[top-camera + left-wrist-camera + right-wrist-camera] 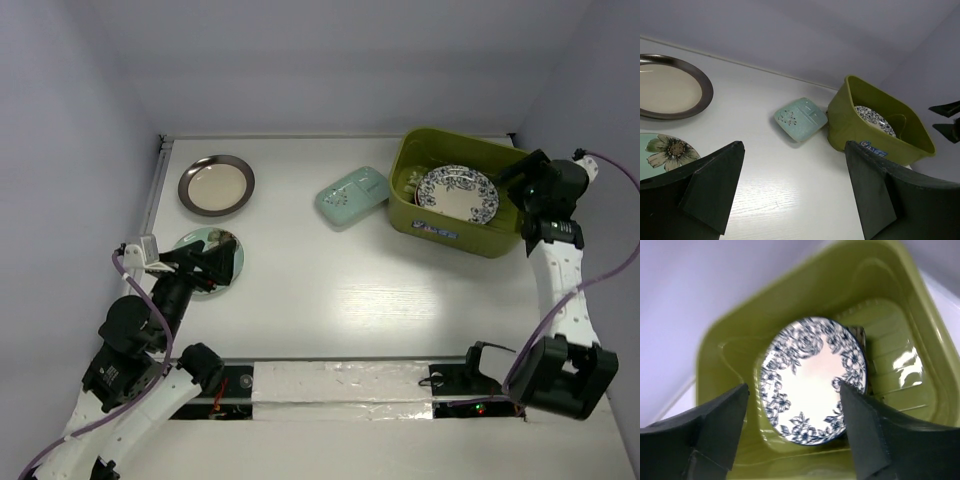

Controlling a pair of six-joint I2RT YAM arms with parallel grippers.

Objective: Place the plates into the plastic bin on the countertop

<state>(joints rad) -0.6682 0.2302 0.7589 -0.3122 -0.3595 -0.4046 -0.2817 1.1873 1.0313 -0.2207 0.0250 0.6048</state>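
Observation:
The olive-green plastic bin [408, 215] [890, 280] [847, 122] stands at the back right of the white countertop [330, 290]. A blue-floral white plate [458, 193] [812, 375] [875, 120] lies tilted inside it. My right gripper [518, 182] [792, 390] is open above the bin's right end, holding nothing. A mint rectangular divided plate [352, 197] [801, 118] rests left of the bin. A metal-rimmed cream plate [216, 185] [667, 87] sits at the back left. My left gripper [205, 265] [794, 150] is open over a mint round flower plate [195, 243] [667, 150].
A metal rail [155, 185] runs along the countertop's left edge. White walls close in the back and both sides. A taped white strip [340, 385] lies along the near edge between the arm bases. A dark edge of something shows under the floral plate in the bin.

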